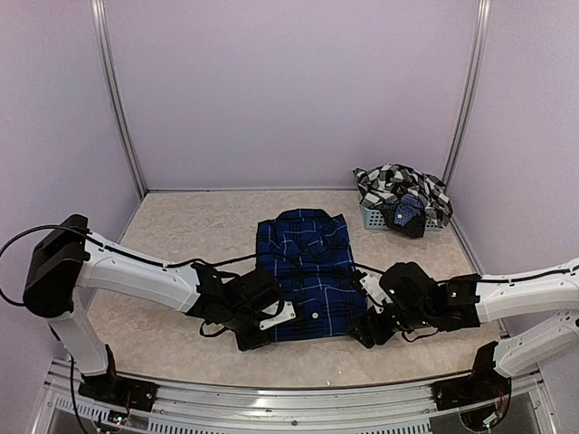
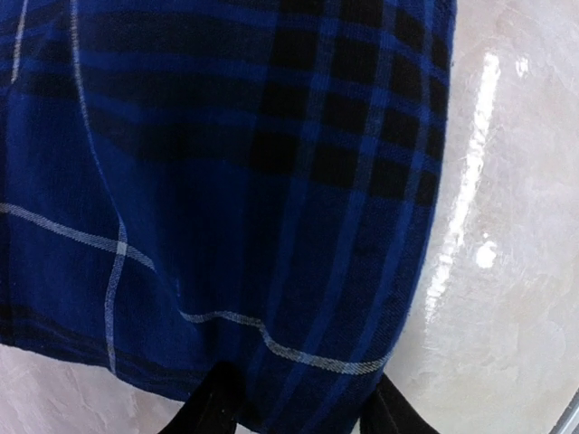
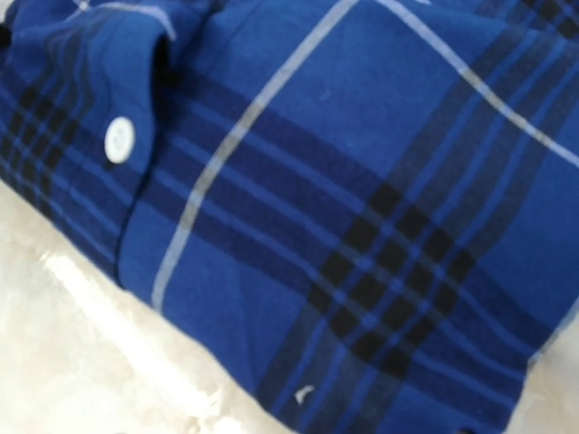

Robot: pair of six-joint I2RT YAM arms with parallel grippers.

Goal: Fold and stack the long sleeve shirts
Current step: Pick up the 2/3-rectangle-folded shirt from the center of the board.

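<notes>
Navy plaid shirt [image 1: 308, 271] is straddled at its hem by parted fingers [image 2: 213, 411] of the left gripper [image 2: 303, 418]; whether it is gripped cannot be told. Jaws of the right gripper [image 1: 366, 330] are hidden.

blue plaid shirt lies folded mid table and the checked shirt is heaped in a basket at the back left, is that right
Not quite. The basket holding the heaped checked shirt is at the back right, as the top view shows. The blue plaid shirt does lie folded in the middle of the table.
</notes>
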